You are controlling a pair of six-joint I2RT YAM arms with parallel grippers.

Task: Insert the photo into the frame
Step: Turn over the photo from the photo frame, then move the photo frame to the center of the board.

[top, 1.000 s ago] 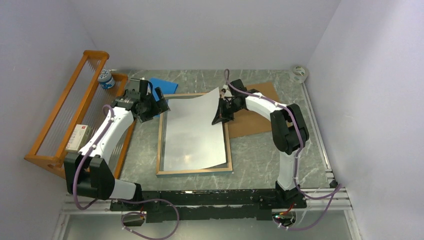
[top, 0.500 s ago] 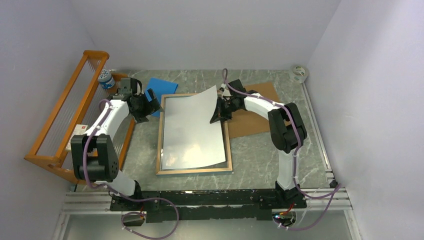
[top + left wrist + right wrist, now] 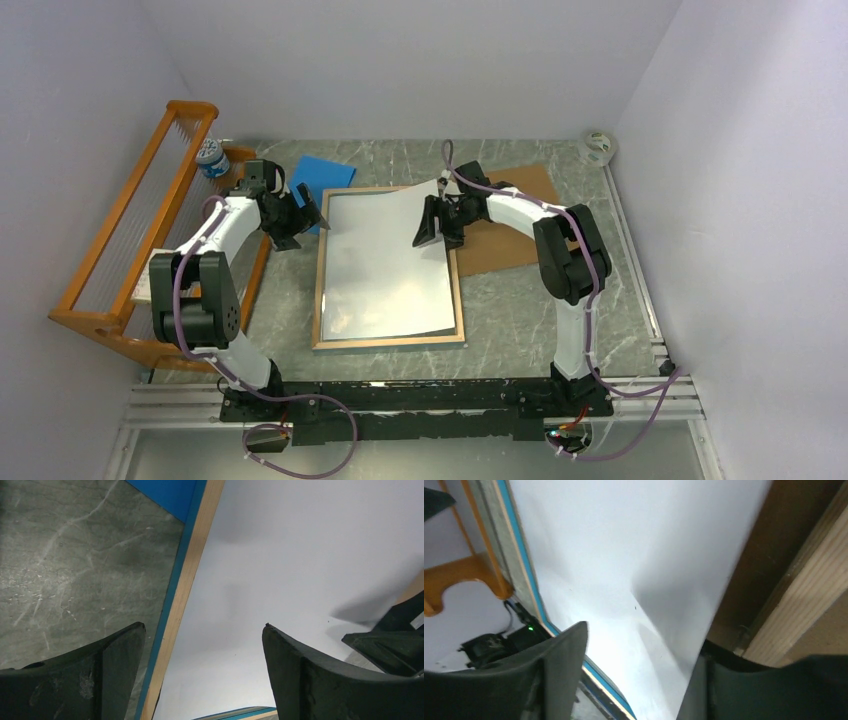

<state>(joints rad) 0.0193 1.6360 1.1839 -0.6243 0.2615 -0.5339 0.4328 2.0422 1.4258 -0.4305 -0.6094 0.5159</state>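
The photo lies white side up inside the frame, whose light-wood back faces up with a turquoise edge. The photo's far right corner still curls up a little. My right gripper stands open at that corner. In the right wrist view the photo runs loosely between the spread fingers of the right gripper, unclamped. My left gripper is open beside the frame's far left corner. The left wrist view shows the left gripper over the frame's rail and the photo, holding nothing.
A brown backing board lies right of the frame, under the right arm. A blue pad sits behind the frame's far left corner. An orange wooden rack lines the left side. A tape roll sits at the far right.
My right gripper has opened and let go of the photo's far right corner, which has sunk flatter into the frame. The left arm has moved lower.
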